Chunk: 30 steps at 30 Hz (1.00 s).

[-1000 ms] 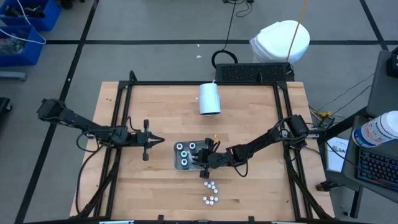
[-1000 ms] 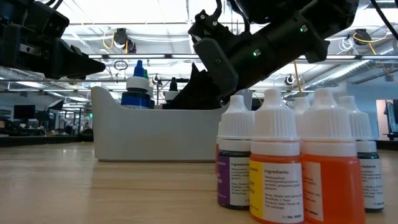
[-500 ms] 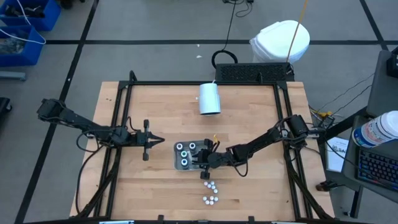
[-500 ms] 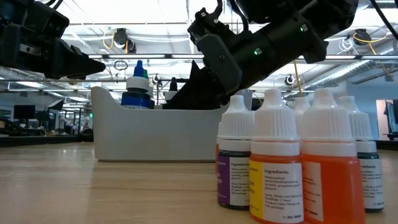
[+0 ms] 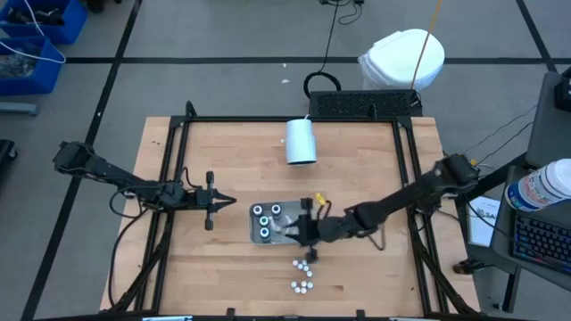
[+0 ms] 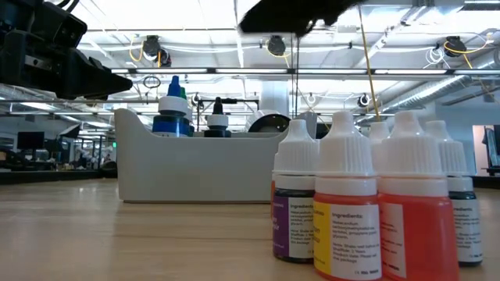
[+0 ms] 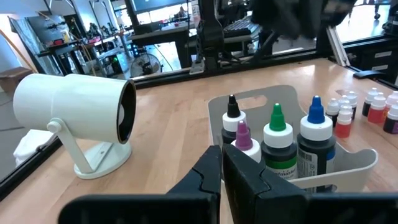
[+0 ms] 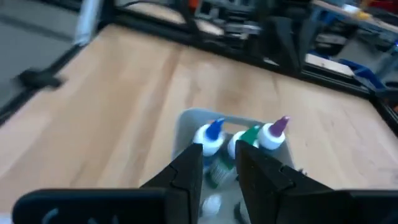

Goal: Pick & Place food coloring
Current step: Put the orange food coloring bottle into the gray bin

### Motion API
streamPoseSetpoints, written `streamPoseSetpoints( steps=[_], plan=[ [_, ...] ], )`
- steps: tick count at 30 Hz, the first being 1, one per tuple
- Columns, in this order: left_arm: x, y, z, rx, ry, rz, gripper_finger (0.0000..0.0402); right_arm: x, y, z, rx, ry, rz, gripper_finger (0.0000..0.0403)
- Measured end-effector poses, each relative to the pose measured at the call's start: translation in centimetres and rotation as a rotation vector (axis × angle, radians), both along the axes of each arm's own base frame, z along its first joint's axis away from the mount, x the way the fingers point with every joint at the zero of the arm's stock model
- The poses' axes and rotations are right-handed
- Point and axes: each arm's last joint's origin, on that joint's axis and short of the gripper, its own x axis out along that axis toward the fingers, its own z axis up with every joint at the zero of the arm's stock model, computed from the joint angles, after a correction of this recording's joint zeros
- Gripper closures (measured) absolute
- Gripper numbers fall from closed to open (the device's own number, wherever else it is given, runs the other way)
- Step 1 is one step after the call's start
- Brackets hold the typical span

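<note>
Nearest the table's front edge, the small white-capped food coloring bottles (image 5: pixel 302 286) stand on the bare wood in two loose clusters. From table height they fill the foreground with orange, yellow and purple liquid showing. These look like what is left to move.

Just behind them is the grey tray (image 5: pixel 253 234), already holding several taller dropper bottles (image 7: pixel 276 138) with black, purple, green and blue tips. Whether any of the small bottles has gone in yet is hard to say — a pale cap shows low between the right arm's fingers, but I cannot tell what it belongs to.

The right gripper (image 5: pixel 302 234) hangs over the tray's near right side. Its fingers (image 8: pixel 189 169) are parted and nothing is clamped between them, so it looks released and empty, placed either to have let something go or to fetch the next bottle.

The left gripper (image 5: pixel 230 201) waits off the tray's left, clenched on nothing, pointing toward the tray.

Farther back a white lamp stands on its base near the far edge — no part of the job.

By my reckoning the task is at most partly done, with the loose clusters as the bulk of the remaining work.
</note>
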Motion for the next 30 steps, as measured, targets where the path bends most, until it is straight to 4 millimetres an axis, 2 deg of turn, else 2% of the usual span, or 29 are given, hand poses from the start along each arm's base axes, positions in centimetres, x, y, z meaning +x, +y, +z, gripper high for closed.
streamPoseSetpoints(
  steps=[3, 6, 11, 16, 20, 24, 27, 30],
  plan=[
    [0.0, 0.0, 0.0, 0.000, 0.000, 0.000, 0.0378, -2.2, 1.4, 1.4, -0.023, 0.051, 0.089, 0.0314],
    [0.0, 0.0, 0.0, 0.000, 0.000, 0.000, 0.0378, -3.8, 2.9, 1.9, -0.027, 0.059, 0.149, 0.0314],
    [0.0, 0.0, 0.0, 0.000, -0.001, 0.000, 0.0378, -5.6, 4.3, -0.2, -0.068, 0.101, 0.221, 0.0314],
    [0.0, 0.0, 0.2, 0.020, -0.022, -0.001, 0.0378, -6.7, 4.3, -2.2, -0.100, 0.075, 0.205, 0.0315],
    [0.0, 0.0, 0.7, 0.041, -0.063, 0.003, 0.0378, -7.7, 2.9, -3.0, -0.175, -0.019, 0.209, 0.0327],
    [0.5, -0.1, 1.4, 0.018, -0.058, 0.007, 0.0378, -9.2, 0.0, -2.5, -0.143, -0.140, 0.208, 0.0357],
    [1.5, -0.6, 2.8, -0.016, 0.006, 0.004, 0.0378, -10.6, -2.3, -1.6, -0.123, -0.212, 0.195, 0.0383],
    [3.2, -1.5, 4.4, 0.019, 0.159, -0.014, 0.0378, -11.9, -4.2, -1.3, -0.126, -0.187, 0.150, 0.0399]
  ],
)
